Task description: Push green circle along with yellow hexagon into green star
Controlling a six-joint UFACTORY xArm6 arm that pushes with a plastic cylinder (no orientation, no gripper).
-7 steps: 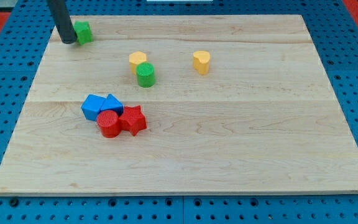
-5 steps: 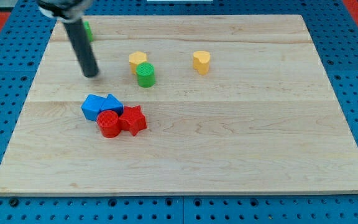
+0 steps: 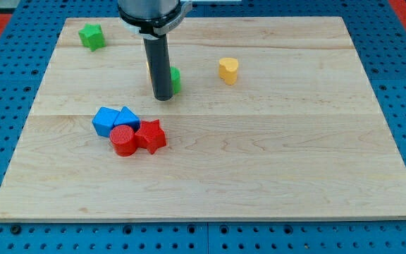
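Note:
The green circle (image 3: 175, 80) sits near the board's upper middle, mostly hidden behind my rod. The yellow hexagon (image 3: 149, 70) shows only as a sliver at the rod's left edge, just above and left of the green circle. My tip (image 3: 163, 97) rests on the board right at the green circle's lower left side. The green star (image 3: 91, 35) lies at the view's top left, far from the tip.
A yellow heart (image 3: 228, 70) sits right of the green circle. A cluster of two blue blocks (image 3: 115, 119), a red cylinder (image 3: 123, 140) and a red star (image 3: 151, 135) lies below and left of the tip. The wooden board's (image 3: 259, 155) edges border a blue pegboard.
My tip has moved from beside the green star at the top left, down and right across the board, to the green circle. The green circle has moved slightly right and up; no other block has visibly moved.

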